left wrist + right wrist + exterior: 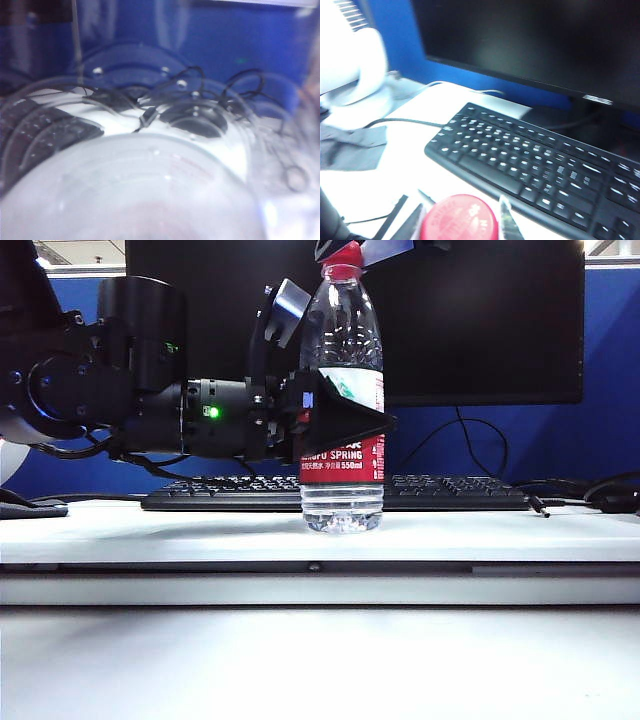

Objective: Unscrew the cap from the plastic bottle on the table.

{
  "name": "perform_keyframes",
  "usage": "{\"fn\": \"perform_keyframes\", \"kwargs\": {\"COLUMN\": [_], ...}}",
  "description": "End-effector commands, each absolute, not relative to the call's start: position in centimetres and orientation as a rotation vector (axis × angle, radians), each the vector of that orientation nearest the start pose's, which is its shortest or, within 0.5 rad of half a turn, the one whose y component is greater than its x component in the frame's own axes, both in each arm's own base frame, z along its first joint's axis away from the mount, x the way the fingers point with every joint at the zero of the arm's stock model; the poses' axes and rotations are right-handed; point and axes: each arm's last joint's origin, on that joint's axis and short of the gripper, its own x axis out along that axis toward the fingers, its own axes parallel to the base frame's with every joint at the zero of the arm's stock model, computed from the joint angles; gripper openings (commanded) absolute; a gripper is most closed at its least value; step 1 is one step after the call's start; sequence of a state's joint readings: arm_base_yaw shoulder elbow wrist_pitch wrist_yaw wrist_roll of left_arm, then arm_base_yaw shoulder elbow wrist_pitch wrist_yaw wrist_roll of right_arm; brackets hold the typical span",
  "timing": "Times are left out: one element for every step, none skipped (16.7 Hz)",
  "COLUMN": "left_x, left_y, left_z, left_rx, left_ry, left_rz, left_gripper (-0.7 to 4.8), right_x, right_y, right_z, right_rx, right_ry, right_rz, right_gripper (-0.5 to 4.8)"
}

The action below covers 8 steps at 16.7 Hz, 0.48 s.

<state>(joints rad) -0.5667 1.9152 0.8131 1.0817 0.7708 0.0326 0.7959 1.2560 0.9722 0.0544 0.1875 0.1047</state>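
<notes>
Exterior view shows my left gripper point(345, 425) clamped on the tall clear plastic bottle point(342, 390) at its red-and-white label. The bottle stands upright on the white table point(120, 530), before a black keyboard point(450, 492). My right gripper point(462, 220) sits at the small red ribbed cap point(459, 219), fingers either side; I cannot tell whether they pinch it. Any water level I cannot make out.

Your left arm point(150, 405) is matte black w/ chunky round housings, a small green LED lit on the wrist and thin black cables looped under it. Its left gripper point(340, 425) has black wedge-shaped fingers. The right gripper point(460, 222) shows dark, blurred finger tips w/ pale edges.
</notes>
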Motion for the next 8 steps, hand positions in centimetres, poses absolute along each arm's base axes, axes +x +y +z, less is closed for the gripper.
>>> {"fn": "perform_keyframes", "kwargs": {"left_x": [29.3,29.3,29.3,29.3,29.3,29.3,29.3,29.3], "left_y": [-21.2,-21.2,-21.2,-21.2,-21.2,-21.2,-21.2,-21.2], "left_z": [15.3,15.3,15.3,15.3,15.3,15.3,15.3,15.3], "left_rx": [0.035,0.037,0.036,0.036,0.036,0.036,0.036,0.036], "left_ry": [0.029,0.029,0.031,0.032,0.032,0.033,0.033,0.033], "left_rz": [-1.358,-1.359,-1.359,-1.359,-1.359,-1.361,-1.362,-1.361], "left_gripper": [2.76,2.76,2.76,2.75,2.76,2.76,2.75,2.75], "right_x": [20.2,20.4,20.6,20.8,21.2,21.8,22.2,22.3], "right_y": [19.6,19.1,18.6,18.4,17.6,16.8,16.1,15.9], "right_z": [29.3,29.2,29.3,29.3,29.3,29.4,29.3,29.3], "right_rx": [-0.061,-0.068,-0.062,-0.049,-0.021,0.008,0.026,0.023], "right_ry": [0.426,0.441,0.451,0.459,0.472,0.482,0.492,0.494], "right_rz": [0.763,0.794,0.842,0.877,0.932,0.976,0.998,1.020], "right_gripper": [0.71,0.71,0.71,0.70,0.49,0.42,0.40,0.40]}}
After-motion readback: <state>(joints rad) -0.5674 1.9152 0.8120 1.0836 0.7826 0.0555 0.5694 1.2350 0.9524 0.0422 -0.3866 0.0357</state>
